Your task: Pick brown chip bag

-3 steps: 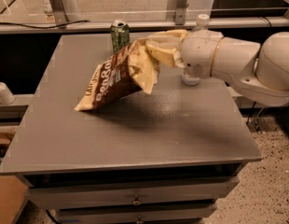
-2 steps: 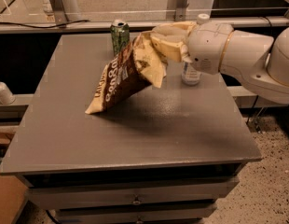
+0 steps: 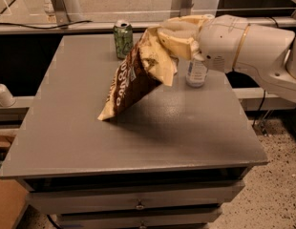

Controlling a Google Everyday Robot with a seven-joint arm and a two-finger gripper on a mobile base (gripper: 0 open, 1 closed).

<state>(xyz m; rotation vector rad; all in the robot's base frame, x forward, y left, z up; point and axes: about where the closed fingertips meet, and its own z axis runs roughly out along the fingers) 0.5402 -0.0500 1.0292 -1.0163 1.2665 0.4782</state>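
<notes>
The brown chip bag (image 3: 132,80) hangs tilted in the middle of the grey table (image 3: 90,142), dark brown face with white lettering and pale cream edges. Its lower left corner is at or just above the tabletop. My gripper (image 3: 173,38), cream-coloured fingers at the end of the white arm coming from the right, is shut on the bag's upper right corner and holds it up.
A green can (image 3: 122,38) stands at the back of the table, left of the bag. A small clear bottle (image 3: 196,71) stands just under my arm, right of the bag. Drawers run along the table's front below the top.
My gripper has lifted the bag higher and carried it to the right, so the bag hangs steeper and its lower corner has slid right across the table.
</notes>
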